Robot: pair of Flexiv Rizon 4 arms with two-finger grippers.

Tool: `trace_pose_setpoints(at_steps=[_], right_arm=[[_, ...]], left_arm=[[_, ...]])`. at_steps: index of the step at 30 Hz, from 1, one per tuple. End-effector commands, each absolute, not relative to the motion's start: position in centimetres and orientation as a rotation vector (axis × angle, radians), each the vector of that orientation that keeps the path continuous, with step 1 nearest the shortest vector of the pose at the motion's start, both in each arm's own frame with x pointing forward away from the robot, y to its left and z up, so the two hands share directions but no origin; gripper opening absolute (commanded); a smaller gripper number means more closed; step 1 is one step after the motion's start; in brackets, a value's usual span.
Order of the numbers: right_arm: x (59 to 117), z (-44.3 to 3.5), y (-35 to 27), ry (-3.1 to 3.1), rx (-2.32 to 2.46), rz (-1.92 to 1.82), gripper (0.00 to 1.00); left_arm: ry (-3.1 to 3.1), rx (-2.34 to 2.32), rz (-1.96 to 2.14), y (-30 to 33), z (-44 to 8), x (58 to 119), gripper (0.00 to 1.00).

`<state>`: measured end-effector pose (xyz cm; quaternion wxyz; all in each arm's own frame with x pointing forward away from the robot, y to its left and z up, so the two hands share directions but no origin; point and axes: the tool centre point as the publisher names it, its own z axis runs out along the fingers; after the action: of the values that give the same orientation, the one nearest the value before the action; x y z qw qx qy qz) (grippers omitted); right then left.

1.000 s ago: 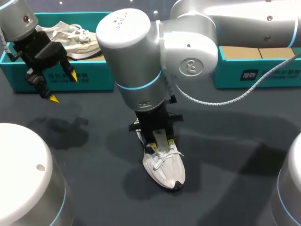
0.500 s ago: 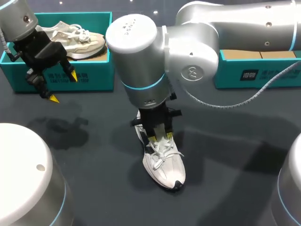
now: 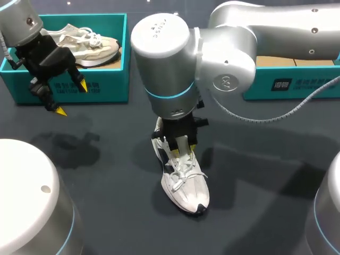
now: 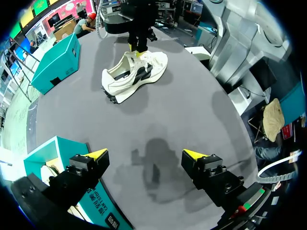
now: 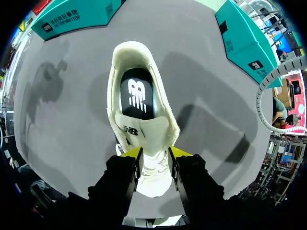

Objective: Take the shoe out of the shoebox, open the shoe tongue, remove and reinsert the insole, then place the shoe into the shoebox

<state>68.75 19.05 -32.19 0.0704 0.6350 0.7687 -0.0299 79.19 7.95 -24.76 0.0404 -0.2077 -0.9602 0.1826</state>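
Note:
A white shoe (image 3: 184, 183) lies on the dark table, toe toward the front edge. My right gripper (image 3: 180, 144) stands over its opening, shut on the shoe tongue (image 5: 147, 135), which is pinched between the yellow tips of my right gripper (image 5: 154, 153). Behind the tongue the black insole (image 5: 137, 93) with a white logo shows inside the shoe. My left gripper (image 3: 66, 96) hangs open and holds nothing, in front of the teal shoebox (image 3: 69, 87) at the back left. From the left wrist, my left gripper (image 4: 146, 154) is far from the shoe (image 4: 134, 76).
A second, beige shoe (image 3: 87, 43) lies inside the teal shoebox. Another teal box (image 3: 292, 79) stands at the back right, partly behind my right arm. Dark table surface lies bare between the left gripper and the white shoe.
My right arm has shifted right and back toward the shoe's heel end with the tongue between its fingers, and the fingers have closed slightly. The left arm has not moved.

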Motion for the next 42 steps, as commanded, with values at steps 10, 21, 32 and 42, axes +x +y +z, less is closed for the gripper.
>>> trace_pose_setpoints(at_steps=[10,21,32,42], right_arm=[[71.7,-33.7,20.0,2.417,1.820,-0.037,0.31],[72.2,-33.6,20.4,2.448,1.787,-0.014,0.28],[73.0,-34.2,20.8,2.501,1.740,0.007,0.28],[73.9,-35.1,20.2,2.544,1.736,0.038,0.28]], left_arm=[[-2.942,-0.637,0.555,8.0,-24.8,79.1,1.00],[-2.942,-0.637,0.555,8.0,-24.8,79.1,1.00],[-2.942,-0.637,0.555,8.0,-24.8,79.1,1.00],[-2.942,-0.637,0.555,8.0,-24.8,79.1,1.00]])
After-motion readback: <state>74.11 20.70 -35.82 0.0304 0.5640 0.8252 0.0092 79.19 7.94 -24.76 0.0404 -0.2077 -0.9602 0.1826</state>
